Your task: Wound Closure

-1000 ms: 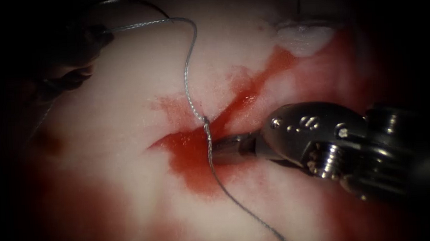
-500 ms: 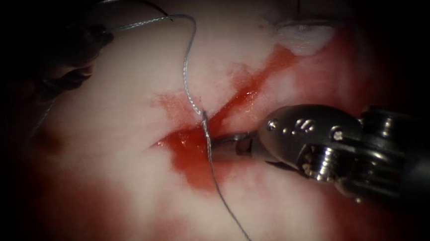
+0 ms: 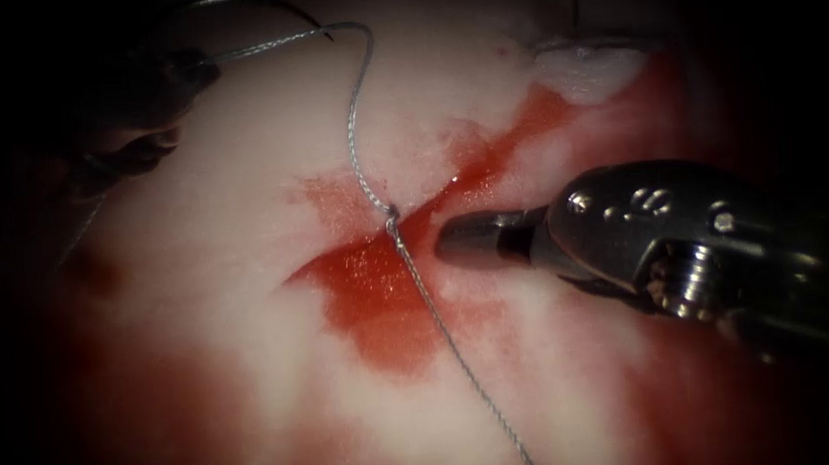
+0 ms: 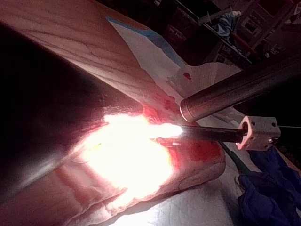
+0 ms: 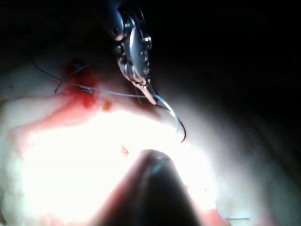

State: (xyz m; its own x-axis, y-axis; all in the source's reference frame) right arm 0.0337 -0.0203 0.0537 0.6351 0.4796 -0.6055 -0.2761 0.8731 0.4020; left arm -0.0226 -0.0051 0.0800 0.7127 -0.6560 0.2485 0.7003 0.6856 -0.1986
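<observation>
Now the right tool [image 3: 463,239], jaws together and empty, has lifted off the knot [image 3: 391,213] (thread's lower tail shifted right); left tool's [image 3: 170,79] jaws unclear.

My right end effector [image 3: 468,239]: entered from the right, wrist bent, jaws closed together on nothing, tip lying low and pointing left. My left end effector [image 5: 149,96]: tip pointing downward, jaws clamped on something thin.
</observation>
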